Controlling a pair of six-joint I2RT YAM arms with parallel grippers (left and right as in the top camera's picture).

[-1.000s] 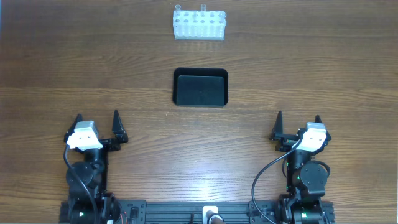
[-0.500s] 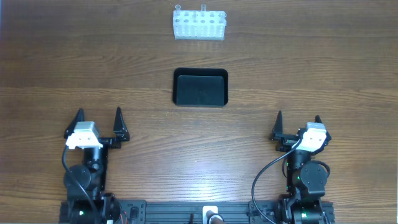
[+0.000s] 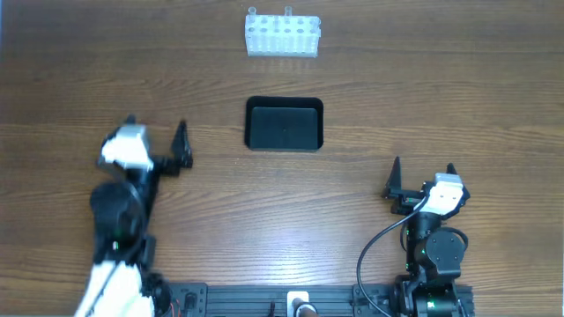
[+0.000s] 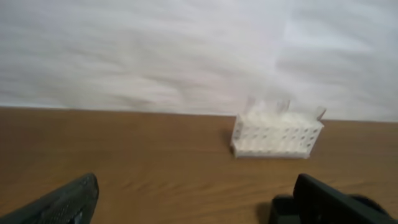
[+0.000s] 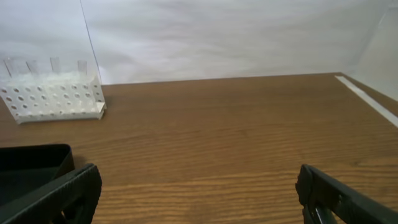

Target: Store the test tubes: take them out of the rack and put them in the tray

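Note:
A white test tube rack (image 3: 282, 36) stands at the far middle of the wooden table, with clear tubes (image 3: 252, 13) sticking up along its back edge. The rack (image 4: 276, 134) also shows ahead in the left wrist view and, with its tubes (image 5: 55, 65), in the right wrist view (image 5: 53, 96). A black tray (image 3: 284, 123) lies just in front of it, its corner (image 5: 34, 160) seen from the right wrist. My left gripper (image 3: 157, 144) hangs open left of the tray, lifted, holding nothing. My right gripper (image 3: 423, 179) rests open near its base at the right.
The wooden tabletop (image 3: 441, 88) stretches bare on both sides of the rack and tray. A white wall (image 5: 217, 37) rises behind the table's far edge.
My left arm has risen and swung forward toward the tray and rack, gripper still open. The right arm has not moved.

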